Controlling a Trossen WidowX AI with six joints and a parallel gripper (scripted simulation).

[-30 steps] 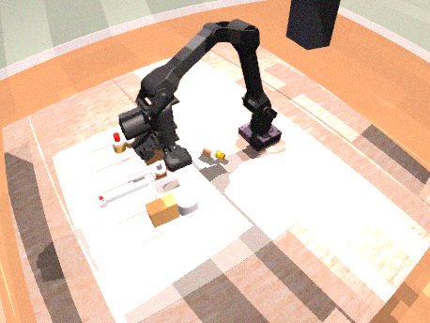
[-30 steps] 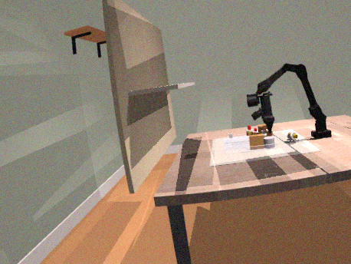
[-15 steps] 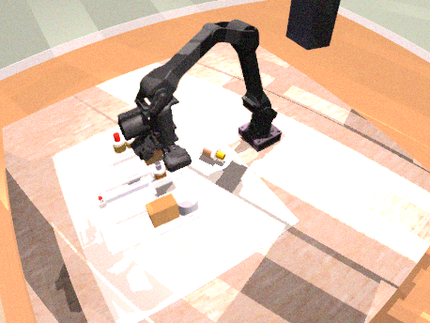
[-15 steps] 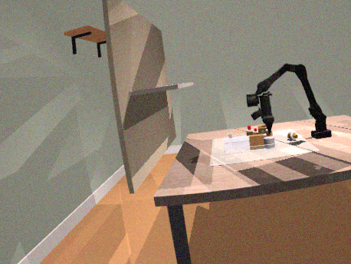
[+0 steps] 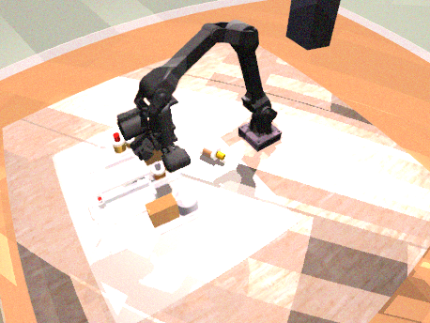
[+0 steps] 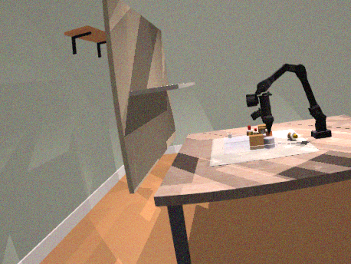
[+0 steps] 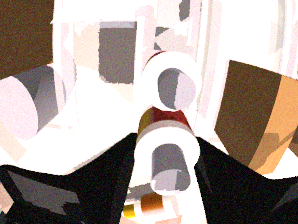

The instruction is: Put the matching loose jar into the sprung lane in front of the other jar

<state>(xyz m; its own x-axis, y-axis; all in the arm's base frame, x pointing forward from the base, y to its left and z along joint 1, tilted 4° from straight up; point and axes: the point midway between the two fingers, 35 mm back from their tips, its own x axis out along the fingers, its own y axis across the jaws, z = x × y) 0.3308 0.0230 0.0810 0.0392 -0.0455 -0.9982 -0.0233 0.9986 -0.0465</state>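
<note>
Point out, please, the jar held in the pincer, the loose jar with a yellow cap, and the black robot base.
Grey-capped white-shouldered jar [image 7: 167, 146]: wrist view, its white shoulder.
Yellow-capped jar lying down [image 5: 221, 155] [image 6: 294, 136]: top and exterior views, its cap end.
Black square robot base [image 5: 260, 142] [image 6: 316, 134]: top and exterior views, its front edge.

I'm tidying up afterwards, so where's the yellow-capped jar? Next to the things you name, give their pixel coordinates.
In the top view, the yellow-capped jar [image 5: 220, 155] [image 6: 293, 136] lies between the gripper [image 5: 165, 173] [image 6: 269, 134] [image 7: 166, 165] and the arm's base [image 5: 259, 141] [image 6: 321, 134].

Grey-green walls [image 6: 230, 38], orange wood floor [image 6: 103, 222], patchwork-topped table [image 6: 230, 180], orange wall shelf [image 6: 86, 32] on black brackets, patches of light
</note>
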